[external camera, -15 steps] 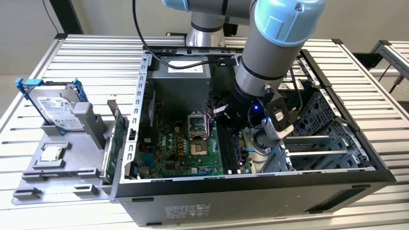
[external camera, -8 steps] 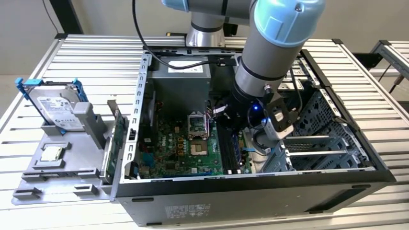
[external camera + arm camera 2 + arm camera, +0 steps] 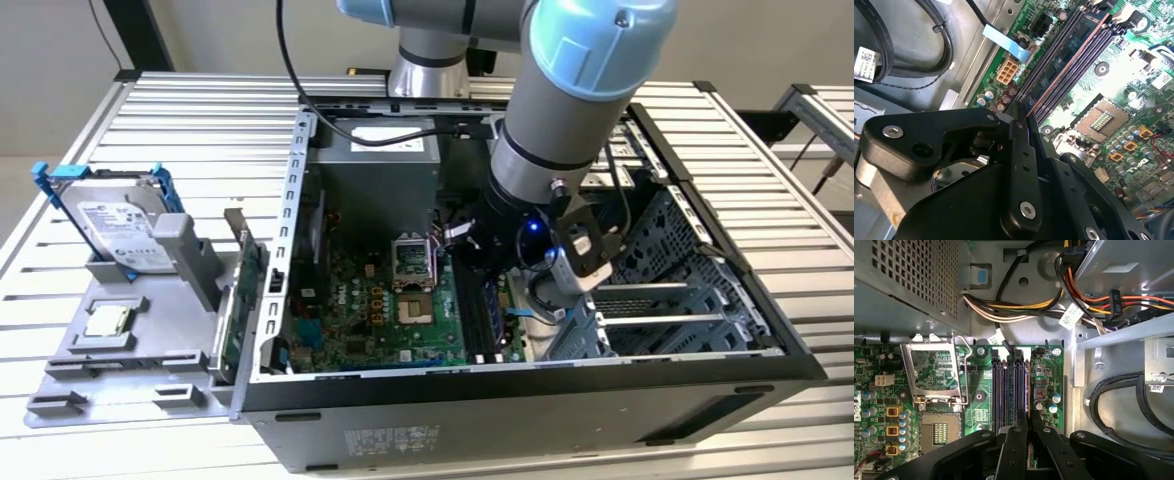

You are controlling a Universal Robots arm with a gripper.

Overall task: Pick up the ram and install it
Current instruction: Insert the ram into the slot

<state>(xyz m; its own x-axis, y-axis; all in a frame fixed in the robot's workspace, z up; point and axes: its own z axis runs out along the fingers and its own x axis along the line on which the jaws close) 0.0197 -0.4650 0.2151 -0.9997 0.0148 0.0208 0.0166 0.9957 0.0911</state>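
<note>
Looking across the exterior view from its left, you see a grey holder (image 3: 134,340) with a hard drive (image 3: 118,232) standing in it and a small chip (image 3: 107,320) lying flat, then the open computer case (image 3: 534,400), all on a slatted metal table (image 3: 747,120). Your arm reaches down into the case, with the gripper (image 3: 501,290) low over the green motherboard (image 3: 387,320) beside the memory slots.

Both wrist views give you what that view hides. In the first wrist view the two black fingers (image 3: 1013,450) stand nearly together, clamped on the ram (image 3: 1028,400), a thin stick seen edge-on and lined up along the outermost of the dark memory slots (image 3: 1006,395). Whether it is fully seated, you cannot tell. The open processor socket (image 3: 934,370) sits to one side, and bundled power cables (image 3: 1019,305) run beyond it.

In the second wrist view the ram (image 3: 1064,67) shows as a thin coppery edge running away from the gripper (image 3: 1021,120) along the slots (image 3: 1054,75).
</note>
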